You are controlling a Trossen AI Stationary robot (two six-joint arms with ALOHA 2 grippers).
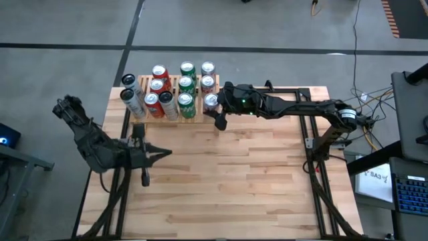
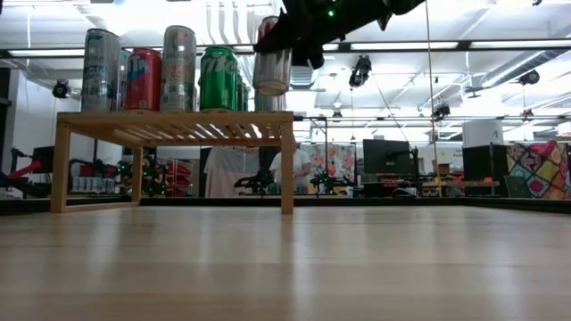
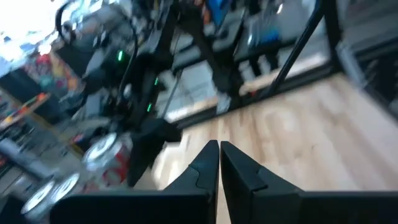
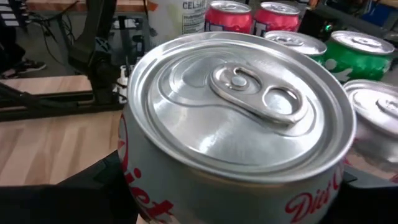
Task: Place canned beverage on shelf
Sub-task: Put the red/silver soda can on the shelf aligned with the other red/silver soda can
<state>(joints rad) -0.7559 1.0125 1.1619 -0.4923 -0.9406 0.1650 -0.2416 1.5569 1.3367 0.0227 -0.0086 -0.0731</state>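
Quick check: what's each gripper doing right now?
Left gripper: shut, empty, over the table.
Right gripper: holding the silver can above the shelf.

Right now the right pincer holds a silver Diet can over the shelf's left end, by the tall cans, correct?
Not quite. The right pincer does hold the silver Diet can, but over the right end of the shelf, away from the tall cans. The high view shows it.

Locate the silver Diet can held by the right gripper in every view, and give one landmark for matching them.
High view: silver Diet can, at the shelf's right end.
Low view: above the shelf's right corner.
Left wrist view: cannot tell it from the blurred cans.
Right wrist view: fills the frame.
Shared landmark: green cans.
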